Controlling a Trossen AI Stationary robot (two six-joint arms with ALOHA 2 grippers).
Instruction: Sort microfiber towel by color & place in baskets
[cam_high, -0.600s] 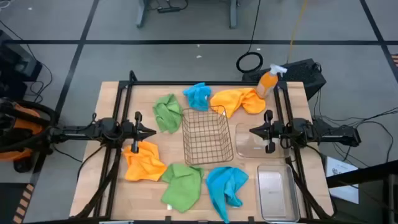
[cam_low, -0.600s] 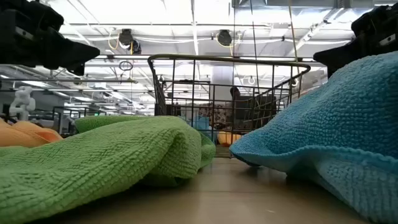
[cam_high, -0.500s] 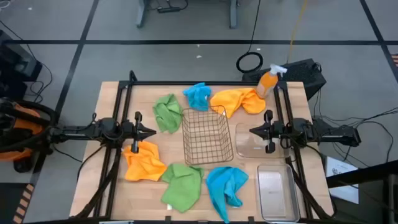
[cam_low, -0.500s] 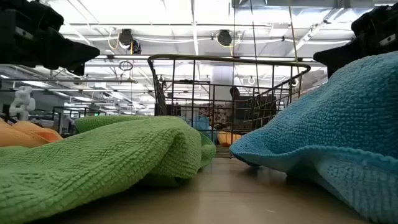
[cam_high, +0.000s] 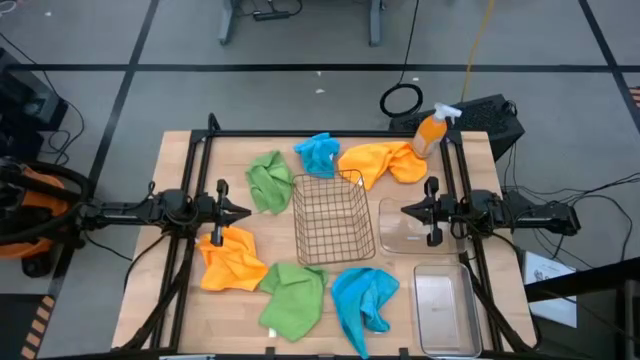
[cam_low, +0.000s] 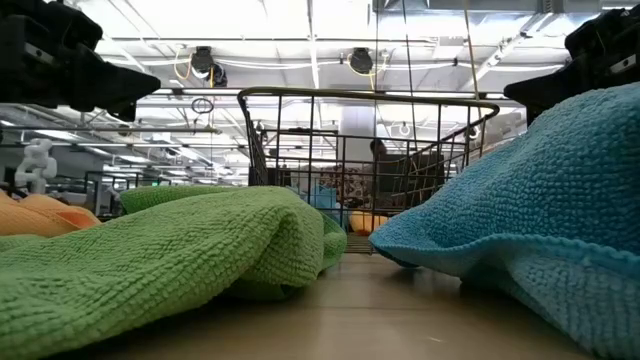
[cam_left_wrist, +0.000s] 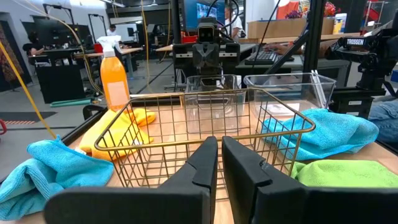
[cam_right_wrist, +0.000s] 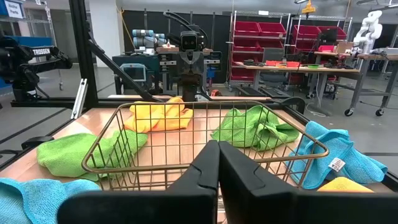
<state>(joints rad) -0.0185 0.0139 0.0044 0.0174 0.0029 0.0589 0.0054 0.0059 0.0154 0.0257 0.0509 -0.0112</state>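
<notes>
Six microfiber towels lie on the table around a copper wire basket (cam_high: 333, 218): green (cam_high: 268, 182), blue (cam_high: 318, 153) and orange (cam_high: 382, 162) at the far side, orange (cam_high: 230, 258), green (cam_high: 293, 298) and blue (cam_high: 362, 297) at the near side. A clear tub (cam_high: 405, 228) stands right of the wire basket, and a clear bin (cam_high: 445, 308) sits at the near right. My left gripper (cam_high: 243, 212) hovers shut left of the wire basket, above the near orange towel's far edge. My right gripper (cam_high: 406, 210) hovers shut over the clear tub. Both point level at the wire basket (cam_left_wrist: 205, 134).
An orange spray bottle (cam_high: 432, 130) stands at the far right corner beside a black box (cam_high: 490, 118). A dark frame (cam_high: 320, 135) runs along the table's far, left and right sides. Bare wood shows between the wire basket and the near towels.
</notes>
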